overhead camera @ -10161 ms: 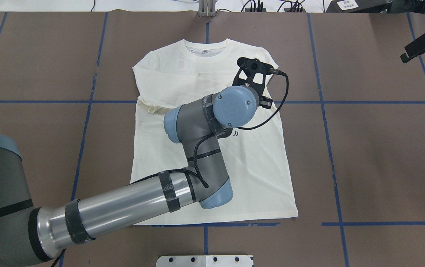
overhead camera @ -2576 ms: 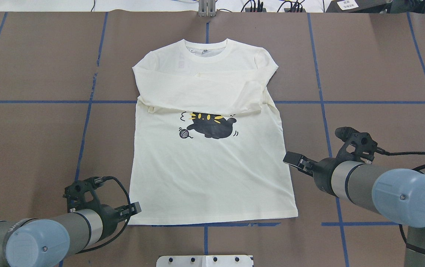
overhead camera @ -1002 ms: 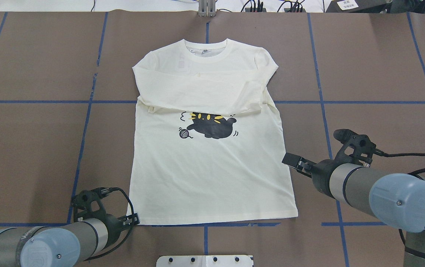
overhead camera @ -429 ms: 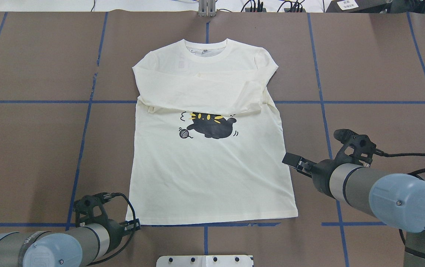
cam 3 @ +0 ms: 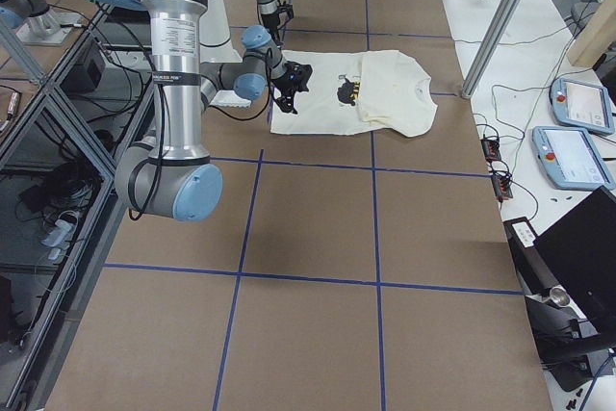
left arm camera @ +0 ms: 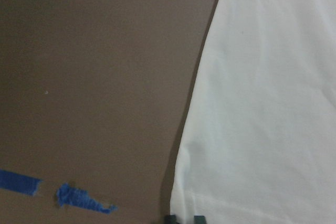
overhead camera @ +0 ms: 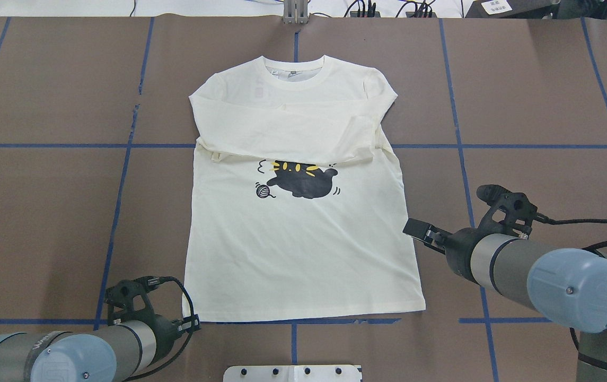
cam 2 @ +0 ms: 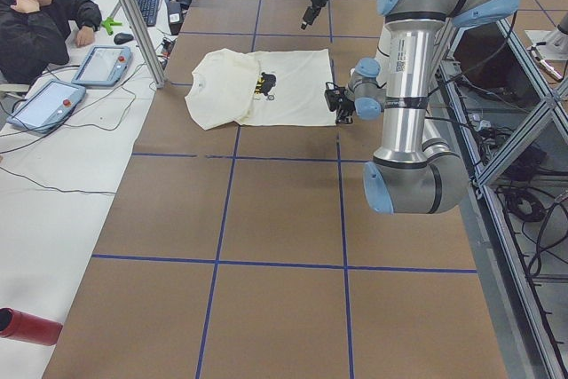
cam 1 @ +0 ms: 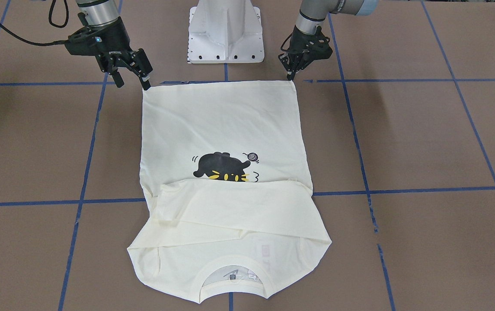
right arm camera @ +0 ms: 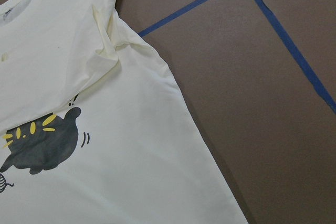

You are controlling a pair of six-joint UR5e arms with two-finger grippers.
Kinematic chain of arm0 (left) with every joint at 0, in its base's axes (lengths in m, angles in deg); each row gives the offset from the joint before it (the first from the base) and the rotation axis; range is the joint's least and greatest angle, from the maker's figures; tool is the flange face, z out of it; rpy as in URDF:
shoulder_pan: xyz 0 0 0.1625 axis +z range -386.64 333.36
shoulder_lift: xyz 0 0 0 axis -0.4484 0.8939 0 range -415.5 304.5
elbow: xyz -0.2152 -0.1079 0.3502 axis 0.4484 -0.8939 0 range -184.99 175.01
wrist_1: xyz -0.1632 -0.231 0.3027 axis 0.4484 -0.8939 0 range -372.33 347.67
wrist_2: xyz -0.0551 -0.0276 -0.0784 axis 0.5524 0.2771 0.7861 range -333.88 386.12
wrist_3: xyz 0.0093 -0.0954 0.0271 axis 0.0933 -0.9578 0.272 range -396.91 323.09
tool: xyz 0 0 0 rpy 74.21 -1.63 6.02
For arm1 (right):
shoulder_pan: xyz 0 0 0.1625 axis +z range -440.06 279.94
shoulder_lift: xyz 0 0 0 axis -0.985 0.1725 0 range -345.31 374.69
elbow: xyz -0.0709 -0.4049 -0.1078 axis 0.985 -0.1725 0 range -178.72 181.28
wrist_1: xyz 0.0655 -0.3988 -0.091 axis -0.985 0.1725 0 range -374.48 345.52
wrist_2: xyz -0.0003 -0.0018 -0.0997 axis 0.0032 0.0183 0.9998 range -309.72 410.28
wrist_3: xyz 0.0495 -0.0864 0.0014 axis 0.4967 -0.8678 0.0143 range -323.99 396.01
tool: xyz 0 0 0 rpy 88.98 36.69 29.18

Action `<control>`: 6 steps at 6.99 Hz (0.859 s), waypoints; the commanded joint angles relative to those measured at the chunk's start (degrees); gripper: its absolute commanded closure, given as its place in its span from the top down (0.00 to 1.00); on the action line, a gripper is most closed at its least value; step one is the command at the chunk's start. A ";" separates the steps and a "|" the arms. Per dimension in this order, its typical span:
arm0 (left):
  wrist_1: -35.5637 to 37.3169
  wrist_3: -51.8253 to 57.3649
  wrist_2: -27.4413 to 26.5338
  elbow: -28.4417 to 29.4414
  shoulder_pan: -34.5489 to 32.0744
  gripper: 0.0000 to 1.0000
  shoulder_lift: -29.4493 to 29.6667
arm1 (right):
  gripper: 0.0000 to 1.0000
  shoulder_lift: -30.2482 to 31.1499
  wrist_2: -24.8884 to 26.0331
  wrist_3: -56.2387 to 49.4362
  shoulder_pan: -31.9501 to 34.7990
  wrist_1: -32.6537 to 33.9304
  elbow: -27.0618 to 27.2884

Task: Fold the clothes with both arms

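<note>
Cloth lies flat ahead of both my grippers: the cream-white long-sleeved T-shirt [overhead camera: 303, 254] is print-up on the brown paper-covered table [overhead camera: 43, 212] with blue tape lines [overhead camera: 117, 212], collar at the far end from them, hem at the near end. Both sleeves [overhead camera: 282, 130] are folded across the chest, and their lower edge covers the top of the black cat print [overhead camera: 303, 183].

My left black two-finger gripper [overhead camera: 193, 320] is down at the hem corner on its side, tips pointing at the table. From its wrist camera I see two dark fingertips [left arm camera: 171, 219] close together with a narrow gap, right at the shirt's edge. I cannot tell whether they are fully closed or whether any fabric is pinched between them.

My right black two-finger gripper [cam 1: 133, 84] has its fingers spread wide and holds nothing. It hangs above the table, just off the shirt's other side edge and near the hem. The shirt is ahead of and below it, with the cat print showing in its wrist view.
</note>
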 commanded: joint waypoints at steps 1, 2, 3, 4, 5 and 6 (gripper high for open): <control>0.23 0.29 0.13 0.00 -0.09 0.35 -0.15 | 1.00 0.00 0.09 0.00 0.00 0.00 0.00; 0.23 0.29 0.13 -0.09 -0.09 0.40 -0.15 | 1.00 0.00 0.17 0.00 0.00 0.00 0.00; 0.32 0.38 0.13 0.00 -0.18 0.40 -0.15 | 1.00 -0.09 0.17 0.00 -0.09 0.00 0.00; 0.32 0.38 0.13 0.09 -0.27 0.39 -0.15 | 1.00 -0.09 0.17 0.00 -0.18 -0.09 0.00; 0.32 0.38 0.13 0.09 -0.27 0.36 -0.06 | 1.00 -0.09 0.17 0.00 -0.18 -0.09 0.00; 0.32 0.38 0.13 0.09 -0.18 0.31 0.02 | 1.00 -0.09 0.17 0.00 -0.26 -0.09 0.00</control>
